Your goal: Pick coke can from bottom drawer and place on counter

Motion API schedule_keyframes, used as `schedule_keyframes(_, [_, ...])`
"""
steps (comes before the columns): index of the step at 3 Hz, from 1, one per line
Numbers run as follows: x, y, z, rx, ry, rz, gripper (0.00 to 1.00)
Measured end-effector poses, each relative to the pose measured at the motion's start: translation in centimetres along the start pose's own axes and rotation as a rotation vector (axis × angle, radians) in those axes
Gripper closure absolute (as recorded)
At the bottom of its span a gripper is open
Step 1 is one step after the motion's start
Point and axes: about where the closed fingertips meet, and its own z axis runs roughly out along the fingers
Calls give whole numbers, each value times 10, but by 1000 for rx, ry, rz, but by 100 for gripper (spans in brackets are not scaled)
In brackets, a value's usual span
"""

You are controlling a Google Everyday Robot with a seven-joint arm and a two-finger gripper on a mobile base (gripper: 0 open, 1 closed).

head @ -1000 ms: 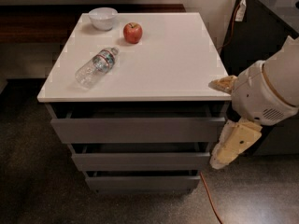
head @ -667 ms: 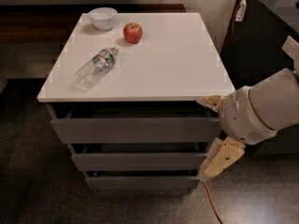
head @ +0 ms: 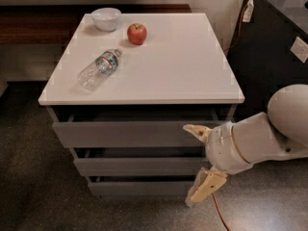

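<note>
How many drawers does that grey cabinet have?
3. The top drawer sits just under the counter, the middle drawer is below it, and the bottom drawer is lowest. The gripper, open, is in front of their right ends.

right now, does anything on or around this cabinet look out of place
The clear bottle lies on its side on the counter, near the front left. Nothing looks spilled or broken. The pincer, open, sits in front of the drawers at right.

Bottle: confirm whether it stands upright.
No, the bottle lies on its side on the counter; the open tool is before the drawers.
</note>
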Motion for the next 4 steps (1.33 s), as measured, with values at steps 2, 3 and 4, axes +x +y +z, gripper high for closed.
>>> schedule_keyframes(2, [35, 31, 72, -51, 63, -31, 0])
schedule_keyframes(3, [60, 51, 113, -71, 116, -35, 0])
schedule_keyframes(4, [61, 51, 116, -69, 114, -34, 0])
